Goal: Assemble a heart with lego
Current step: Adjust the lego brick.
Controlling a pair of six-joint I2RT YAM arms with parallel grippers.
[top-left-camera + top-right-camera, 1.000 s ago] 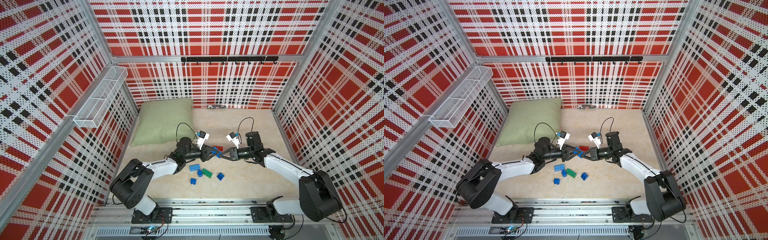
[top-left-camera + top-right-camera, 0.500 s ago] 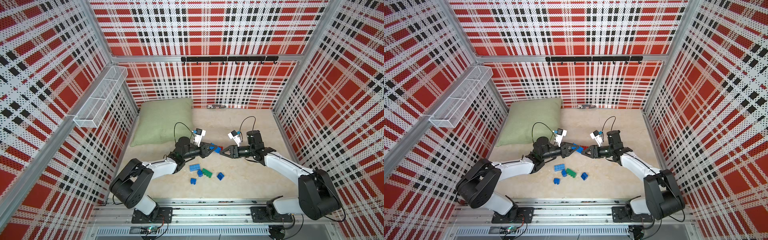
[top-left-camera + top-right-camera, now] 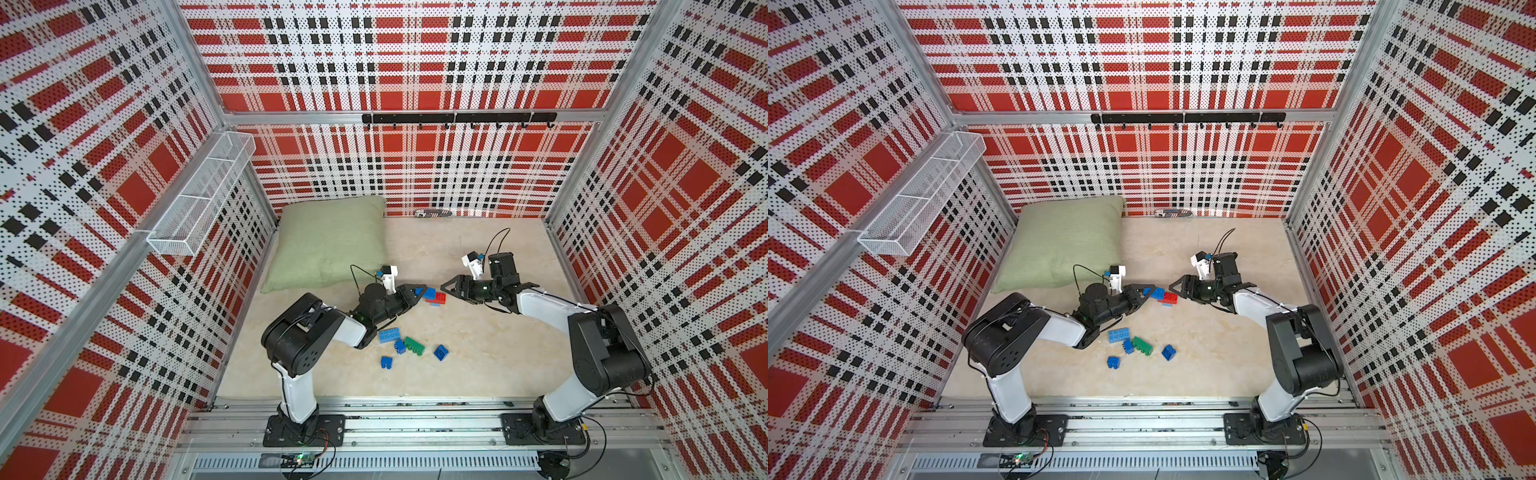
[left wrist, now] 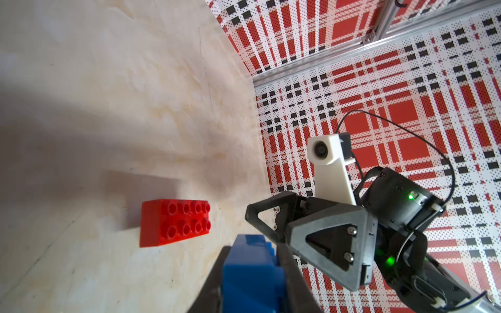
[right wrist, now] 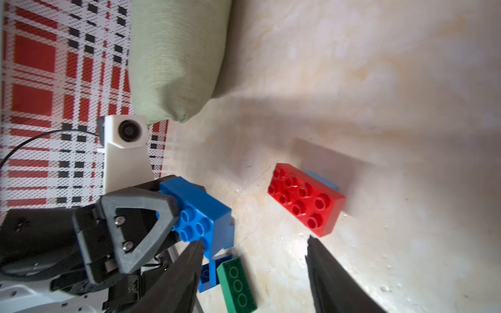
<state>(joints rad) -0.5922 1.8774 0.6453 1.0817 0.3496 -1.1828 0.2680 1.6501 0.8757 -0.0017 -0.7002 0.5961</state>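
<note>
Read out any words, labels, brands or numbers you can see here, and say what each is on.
None can be read.
The red brick and the blue brick show no legible marking on their studs.
The small patterned object by the back wall is too small to tell.

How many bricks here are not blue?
2. The red brick lies farther from the arm bases; the green brick lies nearer them, among loose blue bricks. More may be hidden.

The pillow [image 3: 328, 241] lies behind the left gripper [image 3: 420, 289]; loose bricks [image 3: 414, 345] lie before it.
</note>
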